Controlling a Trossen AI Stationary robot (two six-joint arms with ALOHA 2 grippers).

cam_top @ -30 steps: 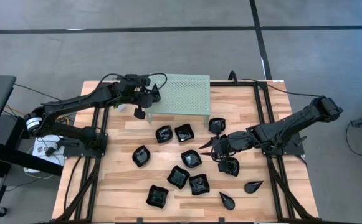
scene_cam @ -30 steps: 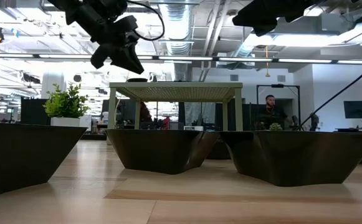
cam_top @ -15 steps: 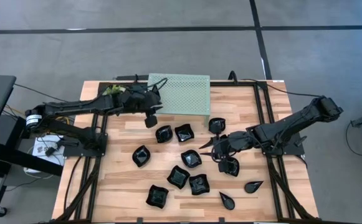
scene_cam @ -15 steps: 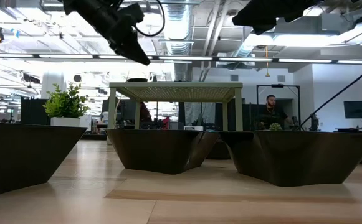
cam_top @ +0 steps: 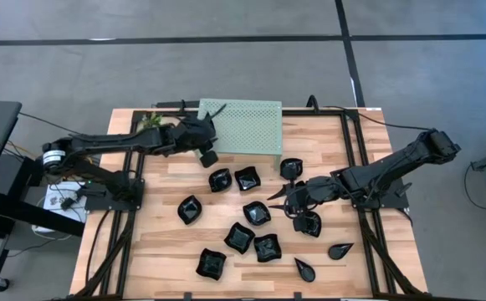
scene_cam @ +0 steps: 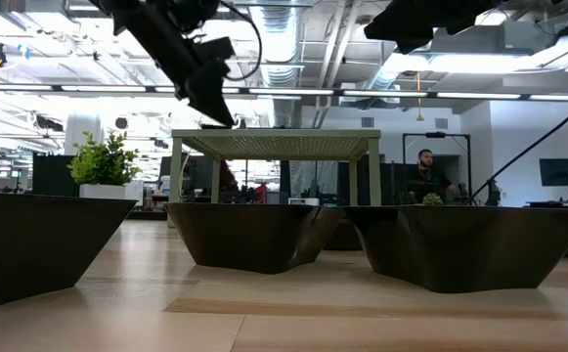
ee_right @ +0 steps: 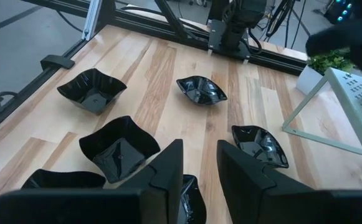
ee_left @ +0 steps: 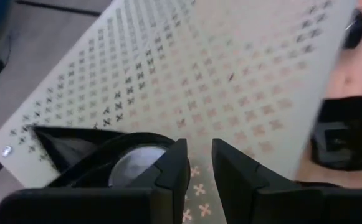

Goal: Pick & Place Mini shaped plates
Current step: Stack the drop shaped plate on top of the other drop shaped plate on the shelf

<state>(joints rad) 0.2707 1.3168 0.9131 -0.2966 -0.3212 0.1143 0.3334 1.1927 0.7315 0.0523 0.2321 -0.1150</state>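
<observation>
While half hidden behind left gripper (ee_left: 196, 163), plate (ee_left: 134, 163) blurred

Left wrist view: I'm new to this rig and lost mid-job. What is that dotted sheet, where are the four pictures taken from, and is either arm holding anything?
Two robot arms work at a wooden table. The high view looks straight down, the low view sits at table height, and each wrist view looks past that arm's own fingers. The dotted sheet is the top of the green perforated rack, below the left gripper. A black teardrop plate appears to lie on it. The other black mini plates sit on the table, with the right gripper above them. Both pairs of fingers stand slightly apart, holding nothing.
</observation>
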